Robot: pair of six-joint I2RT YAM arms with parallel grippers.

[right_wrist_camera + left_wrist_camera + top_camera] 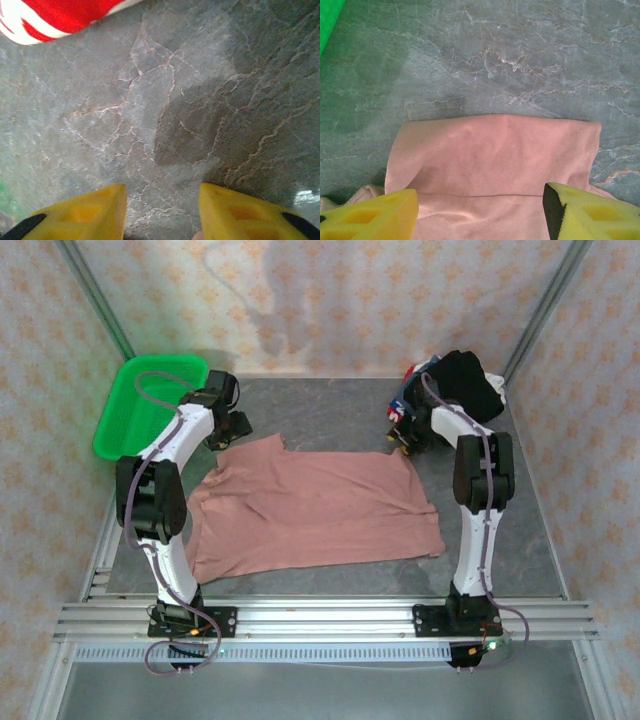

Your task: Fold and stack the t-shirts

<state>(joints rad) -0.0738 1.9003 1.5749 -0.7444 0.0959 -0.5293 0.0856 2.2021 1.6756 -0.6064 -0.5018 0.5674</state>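
Pink shirt spread flat at table centre, sleeve under left gripper, jaws wide, nothing held. Right gripper parted at shirt's back right corner, closing, empty. Sleeve edge best pinched squarely before fold.

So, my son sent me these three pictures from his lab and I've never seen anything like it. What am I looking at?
Two white and black robot arms are mounted on a metal rail along the front of a grey marbled table. One picture looks down from above; the other two come from cameras on each wrist, with the yellow fingers at the bottom. A pink t-shirt lies spread between the arms, more shirts are heaped at the far right, and a green basket sits far left. The left gripper stands open over the pink shirt's edge; the right gripper is part open and closing at the shirt's back right corner. Neither holds anything.
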